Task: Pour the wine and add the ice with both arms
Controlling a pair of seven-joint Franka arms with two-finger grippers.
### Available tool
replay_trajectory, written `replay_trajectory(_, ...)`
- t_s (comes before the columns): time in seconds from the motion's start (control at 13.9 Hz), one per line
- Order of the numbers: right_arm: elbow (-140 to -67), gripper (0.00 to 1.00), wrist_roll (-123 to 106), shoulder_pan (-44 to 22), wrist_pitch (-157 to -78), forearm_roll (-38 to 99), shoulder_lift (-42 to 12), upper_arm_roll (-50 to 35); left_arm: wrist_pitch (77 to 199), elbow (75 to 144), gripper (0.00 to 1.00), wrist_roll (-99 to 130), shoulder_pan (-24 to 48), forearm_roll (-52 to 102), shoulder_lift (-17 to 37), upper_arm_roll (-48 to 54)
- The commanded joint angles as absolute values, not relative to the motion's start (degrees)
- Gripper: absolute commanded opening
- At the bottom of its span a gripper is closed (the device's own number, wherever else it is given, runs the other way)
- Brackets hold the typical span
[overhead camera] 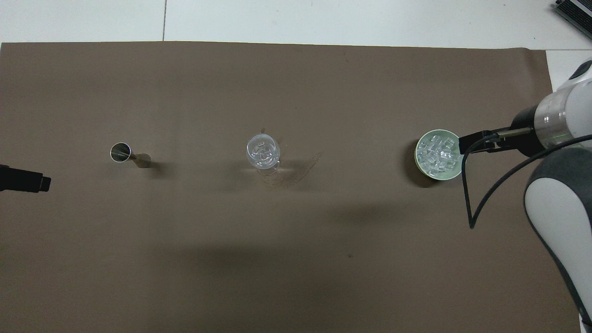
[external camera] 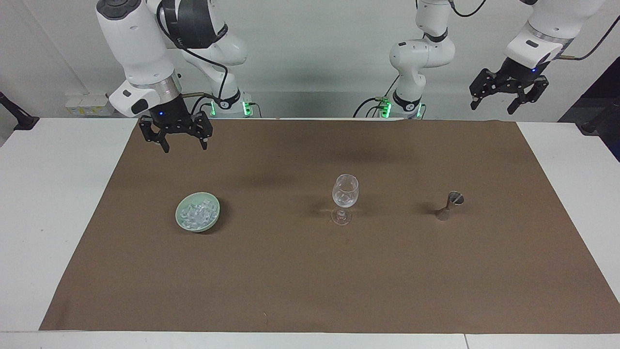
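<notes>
A clear wine glass (external camera: pixel 345 196) stands upright mid-mat with a few pieces of ice in its bowl; it also shows in the overhead view (overhead camera: pixel 263 152). More ice (external camera: pixel 197 211) fills a pale green dish (external camera: pixel 178 214) toward the right arm's end, also seen from overhead as ice (overhead camera: pixel 438 151) in the dish (overhead camera: pixel 418 162). A small metal jigger (external camera: pixel 451 204) stands toward the left arm's end, also in the overhead view (overhead camera: pixel 125 154). My right gripper (external camera: pixel 186 148) is open and empty, raised near the dish. My left gripper (external camera: pixel 493 107) is open and empty, raised over the mat's left-arm end.
A brown mat (external camera: pixel 310 281) covers most of the white table (external camera: pixel 58 203). The right arm's cable (overhead camera: pixel 467 194) hangs over the mat beside the dish. The left gripper's tip (overhead camera: pixel 27 180) shows at the overhead view's edge.
</notes>
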State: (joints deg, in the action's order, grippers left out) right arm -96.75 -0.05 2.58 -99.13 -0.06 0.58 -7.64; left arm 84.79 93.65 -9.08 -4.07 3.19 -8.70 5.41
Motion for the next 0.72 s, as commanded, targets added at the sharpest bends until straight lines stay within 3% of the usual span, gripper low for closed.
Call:
replay_trajectory(0.0,-101.8,1.00,-1.2,3.9,-99.2,-1.3,4.0,-8.7,84.9,93.7,1.00,-9.4,-4.2,2.5,-9.2,5.4)
replay_trajectory(0.65,-101.3,1.00,-1.0,3.9,-99.1,-1.0,3.9,-8.4,84.8,93.7,1.00,-9.4,-4.2,2.5,-9.2,5.4)
